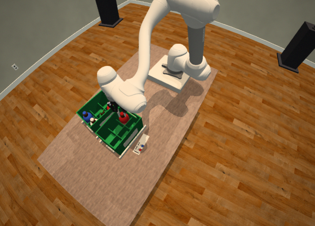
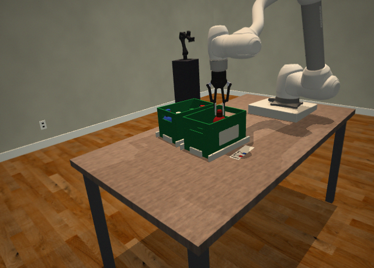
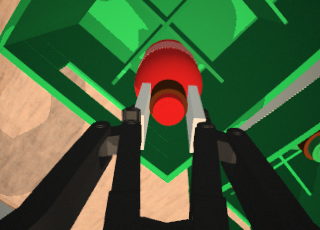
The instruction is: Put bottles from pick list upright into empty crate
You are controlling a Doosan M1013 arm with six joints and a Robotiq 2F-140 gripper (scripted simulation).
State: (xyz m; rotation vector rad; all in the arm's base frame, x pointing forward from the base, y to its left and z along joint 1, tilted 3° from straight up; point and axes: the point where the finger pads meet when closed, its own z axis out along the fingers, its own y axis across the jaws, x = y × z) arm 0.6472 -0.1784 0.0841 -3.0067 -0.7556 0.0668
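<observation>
Gripper (image 1: 121, 113) (image 2: 219, 110) (image 3: 168, 97) pinches the red bottle (image 1: 123, 118) (image 2: 218, 119) (image 3: 168, 72) by its neck, inside the green crate (image 1: 119, 152) (image 2: 197, 138) (image 3: 85, 35) beside the paper strip (image 1: 144, 138) (image 2: 248, 149).

my jaws (image 2: 219, 108) with pale smooth metal-looking pads and matt black links, a red bottle (image 1: 123, 117) (image 2: 218, 119) (image 3: 168, 70) of smooth, softly shiny plastic look, green crates of smooth plastic look, my worktop (image 1: 101, 182) (image 2: 181, 192) of dull brownish grain, a matt paper strip (image 1: 141, 144) (image 2: 241, 152), floor (image 1: 241, 167) (image 2: 39, 216) of wooden boards

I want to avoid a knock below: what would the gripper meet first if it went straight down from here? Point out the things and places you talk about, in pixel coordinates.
With the red bottle (image 1: 123, 118) (image 2: 218, 119) (image 3: 168, 70) clamped in the gripper (image 2: 219, 110) (image 3: 168, 97), probably the crate's floor, under the bottle; the remaining gap is unclear.
</observation>
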